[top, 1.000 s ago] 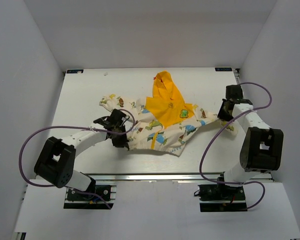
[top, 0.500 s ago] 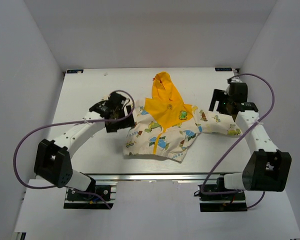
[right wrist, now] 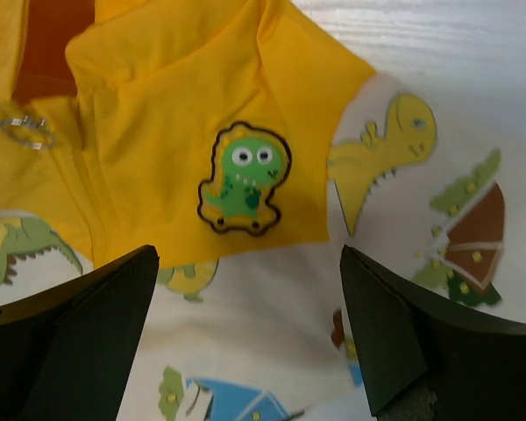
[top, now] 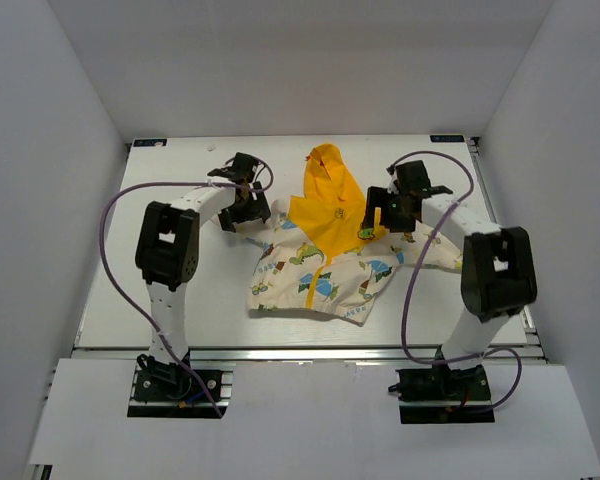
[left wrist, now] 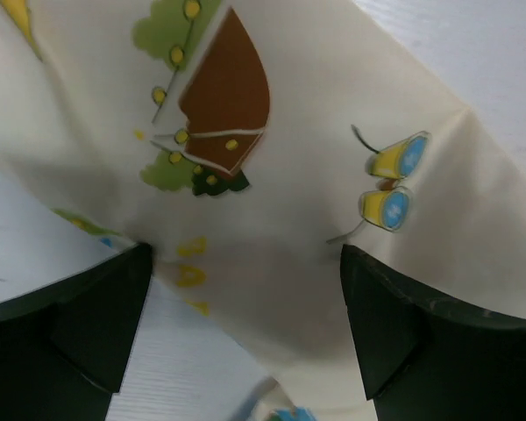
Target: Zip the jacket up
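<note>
The jacket [top: 330, 262] lies flat mid-table, cream with cartoon prints, its yellow hood [top: 325, 168] pointing to the far side. A yellow zipper [top: 310, 285] runs down its front. My left gripper [top: 248, 210] hovers open over the jacket's left shoulder and sleeve; in the left wrist view, cream printed fabric [left wrist: 272, 175] lies under the left gripper [left wrist: 245, 303], apart from its fingers [left wrist: 79, 338]. My right gripper [top: 382, 215] stands open over the right chest. Below the right gripper [right wrist: 250, 307] are a yellow flap with a green dinosaur patch [right wrist: 244, 180] and a metal zipper pull [right wrist: 22, 132].
The white table [top: 180, 290] has raised walls on three sides. Purple cables [top: 108, 240] loop from both arms, the right one [top: 410, 290] hanging over the jacket's right sleeve [top: 435, 248]. Both arms reach far across the table.
Both grippers opened, letting go of the jacket's lower left edge and right sleeve; the left moved farther away to the left shoulder, the right inward to the right chest. The sleeves still lie spread out to the sides.
</note>
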Robot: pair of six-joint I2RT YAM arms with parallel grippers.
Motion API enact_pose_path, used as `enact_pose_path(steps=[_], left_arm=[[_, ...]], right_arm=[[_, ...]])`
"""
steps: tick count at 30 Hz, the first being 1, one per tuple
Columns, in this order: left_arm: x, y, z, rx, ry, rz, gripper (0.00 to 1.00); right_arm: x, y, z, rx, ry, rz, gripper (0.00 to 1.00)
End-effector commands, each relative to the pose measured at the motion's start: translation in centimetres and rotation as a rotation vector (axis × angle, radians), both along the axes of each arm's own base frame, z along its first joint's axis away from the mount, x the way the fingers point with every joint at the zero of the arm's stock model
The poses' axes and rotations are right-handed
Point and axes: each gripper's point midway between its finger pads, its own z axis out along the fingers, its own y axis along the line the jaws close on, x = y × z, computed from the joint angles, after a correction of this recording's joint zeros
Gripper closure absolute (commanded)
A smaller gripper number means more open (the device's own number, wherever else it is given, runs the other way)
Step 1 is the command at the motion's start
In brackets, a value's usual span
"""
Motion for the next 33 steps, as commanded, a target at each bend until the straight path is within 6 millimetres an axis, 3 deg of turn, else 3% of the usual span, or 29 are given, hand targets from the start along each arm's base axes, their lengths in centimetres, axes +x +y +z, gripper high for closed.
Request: enact_pose_path(steps=[1, 2, 3, 6, 9, 14, 20, 23, 24, 26, 27, 30, 31, 33], left_arm=[[1.1, -0.5, 0.9, -0.063, -0.02, -0.011, 0.02], [1.3, 0.8, -0.2, -0.069, 0.0, 0.023, 0.02], [0.9, 1.0, -1.1, -0.104, 0.03, 0.028, 0.02], [0.1, 4.0, -3.4, -0.14, 0.087, 0.093, 0.02], [-1.3, 9.4, -4.9, -0.074, 0.146, 0.223, 0.02], [-3.2, 13.7, -6.2, -0.025, 0.209, 0.326, 0.02], [-2.1, 13.8, -6.0, -0.021, 0.205, 0.323, 0.02], [-1.9, 12.9, -5.5, -0.072, 0.192, 0.295, 0.03], [-1.7, 12.9, -4.9, -0.077, 0.174, 0.287, 0.03], [-0.3, 12.9, -1.9, -0.086, 0.105, 0.281, 0.03], [0.1, 13.0, 0.6, -0.084, 0.065, 0.281, 0.03], [1.9, 13.5, 7.3, -0.077, -0.08, 0.289, 0.02], [1.6, 13.7, 11.1, -0.08, -0.152, 0.291, 0.02], [1.0, 14.4, 15.2, -0.061, -0.24, 0.313, 0.02]], right_arm=[[3.0, 1.9, 0.5, 0.066, -0.026, -0.014, 0.11], [3.8, 2.0, 0.6, 0.064, -0.032, -0.022, 0.11], [3.8, 1.8, -1.1, 0.05, 0.019, -0.036, 0.11], [4.7, 1.5, -2.8, 0.028, 0.061, -0.07, 0.11], [5.0, -0.1, -4.9, -0.019, 0.11, -0.139, 0.11], [5.9, -2.3, -6.5, -0.042, 0.138, -0.213, 0.11], [7.6, -2.1, -6.0, -0.044, 0.117, -0.195, 0.11], [8.5, -1.1, -3.6, -0.003, 0.049, -0.122, 0.11], [8.9, -0.7, -2.5, 0.013, 0.013, -0.098, 0.11], [10.0, -0.3, 1.7, 0.007, -0.099, -0.057, 0.11], [10.5, -0.7, 5.0, -0.006, -0.161, -0.063, 0.11], [10.4, -2.0, 9.8, -0.042, -0.265, -0.098, 0.11], [9.4, -2.6, 12.4, -0.047, -0.318, -0.124, 0.11], [8.2, -4.3, 14.3, -0.068, -0.354, -0.225, 0.11]])
